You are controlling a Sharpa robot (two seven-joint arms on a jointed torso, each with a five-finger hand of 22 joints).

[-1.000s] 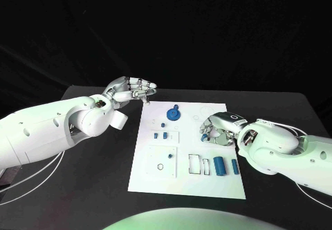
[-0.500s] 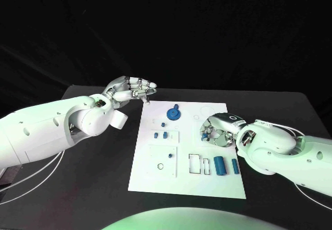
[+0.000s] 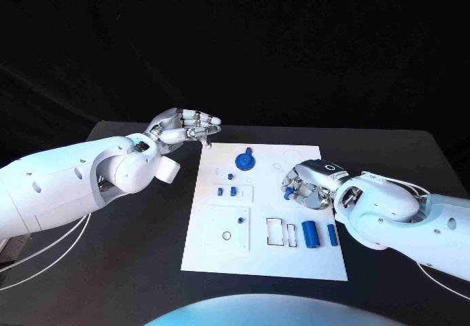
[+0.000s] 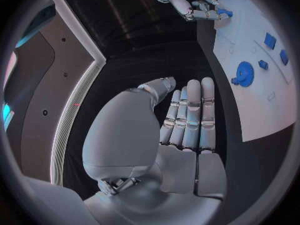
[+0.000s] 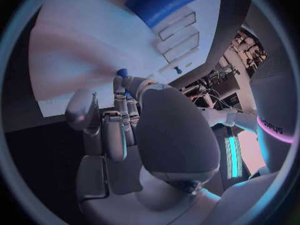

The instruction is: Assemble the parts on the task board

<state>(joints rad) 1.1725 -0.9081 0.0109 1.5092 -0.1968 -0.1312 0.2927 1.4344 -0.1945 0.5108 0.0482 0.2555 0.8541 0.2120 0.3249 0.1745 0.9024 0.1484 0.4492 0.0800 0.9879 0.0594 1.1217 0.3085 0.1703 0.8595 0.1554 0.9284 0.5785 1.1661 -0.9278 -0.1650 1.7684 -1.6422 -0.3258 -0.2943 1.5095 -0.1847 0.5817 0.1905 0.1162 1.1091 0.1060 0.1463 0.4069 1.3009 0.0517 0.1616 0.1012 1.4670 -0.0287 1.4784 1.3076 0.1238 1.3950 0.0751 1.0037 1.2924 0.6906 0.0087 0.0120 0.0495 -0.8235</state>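
Right hand point(image 3: 305, 185) barely nudged w/ its small blue part point(image 3: 289, 193) pinched over the task board point(image 3: 264, 261), approx 3 o'clock side, while left hand point(image 3: 186, 126) stays curled on nothing off the 11 o'clock corner.

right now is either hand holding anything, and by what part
The right hand pinches a small blue part at its fingertips over the task board; which end is unclear. The left hand holds nothing.
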